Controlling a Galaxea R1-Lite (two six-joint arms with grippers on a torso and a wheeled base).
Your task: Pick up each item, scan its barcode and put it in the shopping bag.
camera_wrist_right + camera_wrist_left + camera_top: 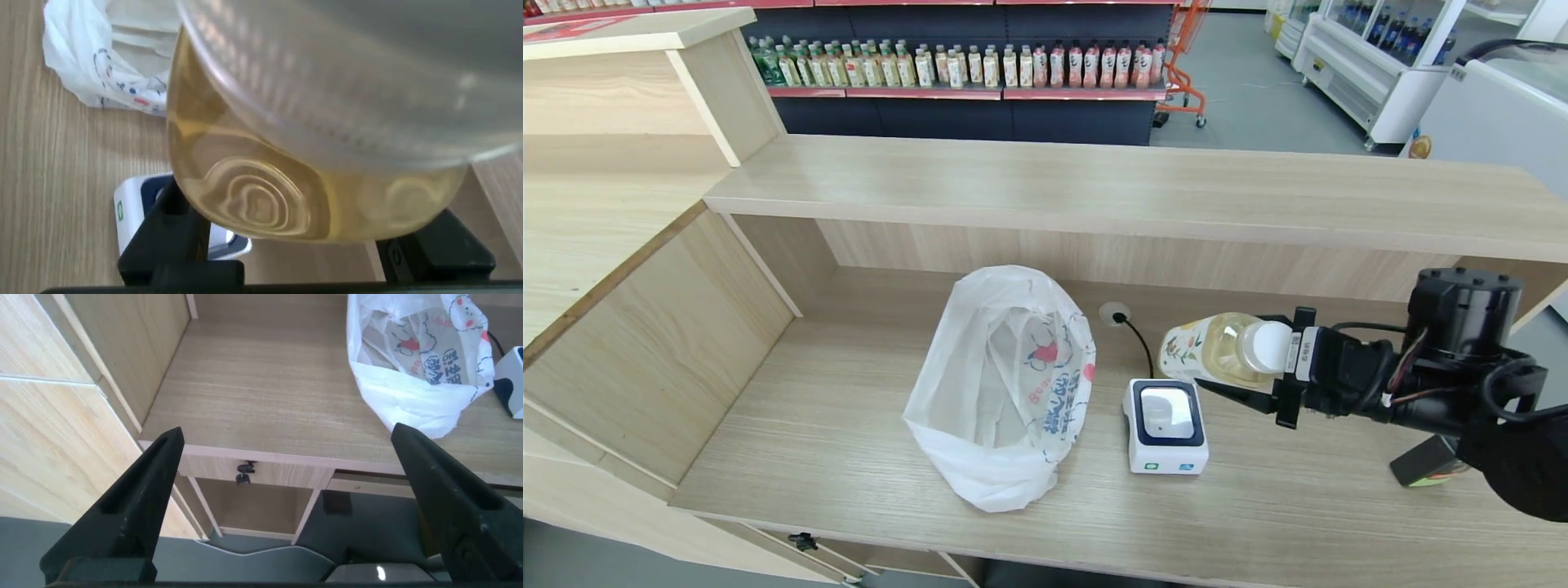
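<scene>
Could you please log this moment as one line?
right gripper: shut on bottle, sideways by scanner | left gripper: open, empty | shopping bag: open, left of scanner

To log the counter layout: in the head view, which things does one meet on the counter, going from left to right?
shopping bag → scanner → bottle, held up off the counter → small dark item at the far right.

No words can be read. The shopping bag [1001, 388] carries blue characters and red print, the bottle [1213, 347] a flowered label, both too small to make out.
</scene>
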